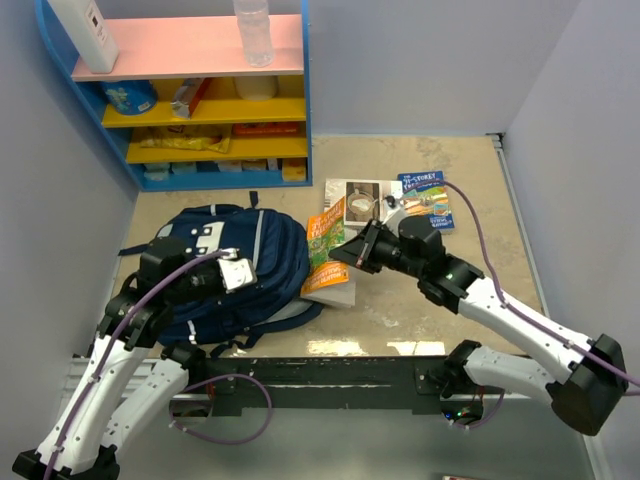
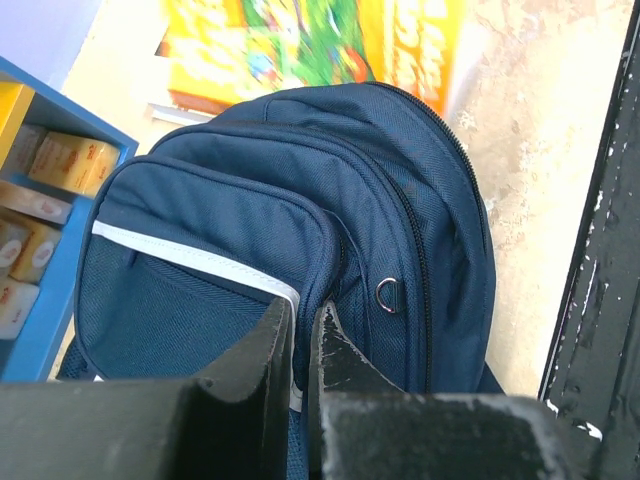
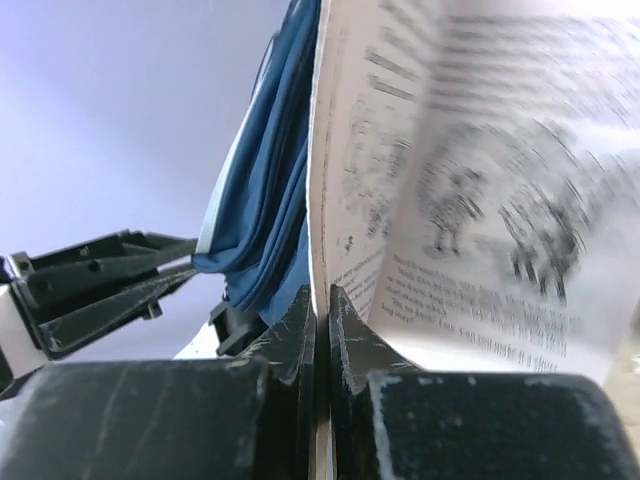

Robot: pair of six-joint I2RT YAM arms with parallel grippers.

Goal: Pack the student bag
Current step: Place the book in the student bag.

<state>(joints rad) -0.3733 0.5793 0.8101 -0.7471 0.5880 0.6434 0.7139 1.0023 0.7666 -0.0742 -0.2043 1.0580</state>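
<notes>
- At the left of the table (image 1: pixel 500 270), in front of the blue shelf (image 1: pixel 305 110), the student bag (image 1: pixel 270 265) lay front side up.
- The left gripper (image 2: pixel 305 320) pinched the rim of the bag's front pocket.
- The right gripper (image 3: pixel 322 300) was clamped on 1 raised page of the orange book (image 1: pixel 322 245), just beside the bag.

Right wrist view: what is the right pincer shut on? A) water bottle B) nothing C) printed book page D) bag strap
C: the right pincer is closed on the edge of the printed book page, with the blue student bag just beside it.
</notes>
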